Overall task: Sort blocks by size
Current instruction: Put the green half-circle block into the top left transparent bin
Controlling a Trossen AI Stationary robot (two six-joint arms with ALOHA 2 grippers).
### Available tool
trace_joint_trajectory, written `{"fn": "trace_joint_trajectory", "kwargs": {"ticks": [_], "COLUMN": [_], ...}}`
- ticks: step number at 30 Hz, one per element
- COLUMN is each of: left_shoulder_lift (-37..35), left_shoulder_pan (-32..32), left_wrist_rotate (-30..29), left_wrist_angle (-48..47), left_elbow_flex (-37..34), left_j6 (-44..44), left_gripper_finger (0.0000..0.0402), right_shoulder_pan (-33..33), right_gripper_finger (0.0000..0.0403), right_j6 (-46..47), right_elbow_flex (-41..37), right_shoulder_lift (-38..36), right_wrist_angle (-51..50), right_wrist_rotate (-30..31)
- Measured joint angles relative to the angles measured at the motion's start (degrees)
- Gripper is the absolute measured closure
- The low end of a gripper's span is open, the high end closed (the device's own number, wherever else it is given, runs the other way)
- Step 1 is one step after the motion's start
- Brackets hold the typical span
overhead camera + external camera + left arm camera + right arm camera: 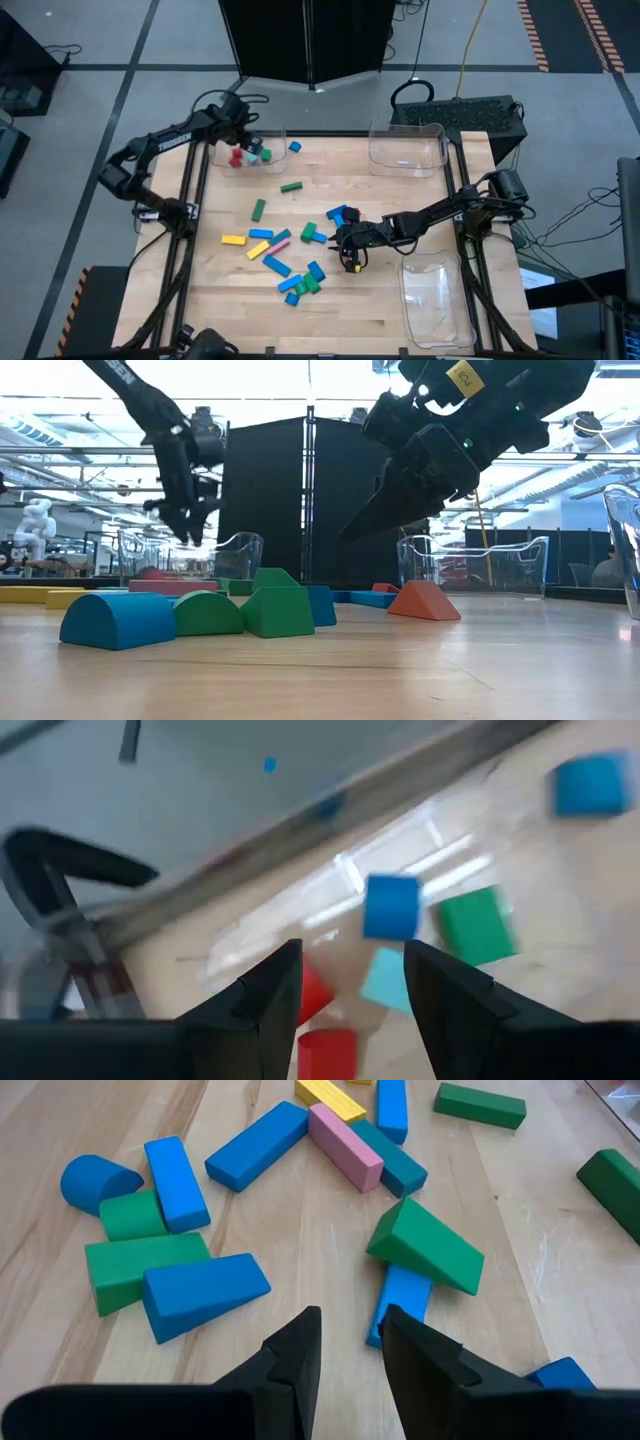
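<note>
From above, the left pincer (pixel 243 136) hung over the clear tray (pixel 278 160) at the desk's (pixel 420 200) far left corner, where small red (pixel 236 157), teal (pixel 253 157) and green cubes sat together and a blue cube (pixel 295 147) lay just outside. The right pincer (pixel 350 250) was low near the desk's middle, beside a scatter of blocks (pixel 290 270): blue, green, yellow and pink bars and wedges. Two more clear trays stood at the far right (pixel 407 150) and near right (pixel 437 300). At desk level, a blue half-round (pixel 117 620), green pieces (pixel 278 610) and a red wedge (pixel 424 601) lay in front, with both pincers raised above the wood. The left wrist view showed its fingers (pixel 262 995) apart, holding nothing, above a blue cube (pixel 391 906), a green one (pixel 476 925), a teal one (pixel 390 982) and red ones (pixel 326 1053). The right wrist view showed its fingers (pixel 298 1342) a narrow gap apart, empty, over bare wood just short of a blue bar (pixel 403 1302) under a green wedge (pixel 427 1245).
</note>
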Motion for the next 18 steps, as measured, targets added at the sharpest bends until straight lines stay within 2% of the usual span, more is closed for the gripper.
{"fn": "trace_joint_trajectory", "kwargs": {"ticks": [9, 18], "left_shoulder_lift": [-10.37, -11.79], "left_shoulder_pan": [-8.82, -27.0], "left_wrist_rotate": [0.3, 0.47], "left_wrist_angle": [-3.51, -3.1], "left_elbow_flex": [0.82, 0.53], "left_j6": [-2.57, -5.0], "left_gripper_finger": [0.0224, 0.0223], "right_shoulder_pan": [-0.02, -0.02], "right_gripper_finger": [0.0303, 0.0303], "right_j6": [0.0, 0.98], "right_elbow_flex": [0.0, 0.0], "right_shoulder_lift": [0.0, 0.0], "right_wrist_angle": [-0.08, -0.5], "right_wrist_rotate": [0.0, -0.02]}}
